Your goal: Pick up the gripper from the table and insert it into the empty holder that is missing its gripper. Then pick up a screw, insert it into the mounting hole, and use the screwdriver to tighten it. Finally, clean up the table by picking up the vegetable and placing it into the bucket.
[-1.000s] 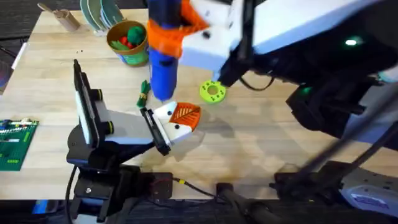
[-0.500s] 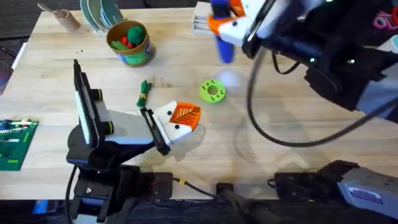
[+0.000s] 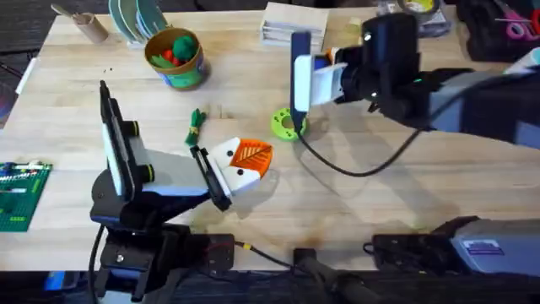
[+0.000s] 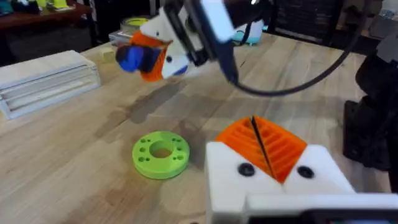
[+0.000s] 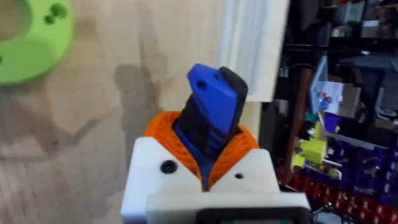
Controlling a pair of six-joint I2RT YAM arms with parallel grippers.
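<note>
My left gripper rests low over the table, shut, with nothing between its pads. Both white holder blocks carry an orange ribbed gripper pad, and each block shows a dark round spot. Behind the lime disc, my right gripper is shut on the blue screwdriver. The dark-green vegetable lies left of the left gripper. At the back left stands the bucket with toys in it. No loose screw is in view.
A white box lies at the back. Plates and a tan cup sit at the back left. A green board lies at the left edge. The right arm's cable loops over the table.
The right arm has carried the screwdriver from over the left gripper, back and to the right, and down. The left arm, vegetable and disc have not moved.
</note>
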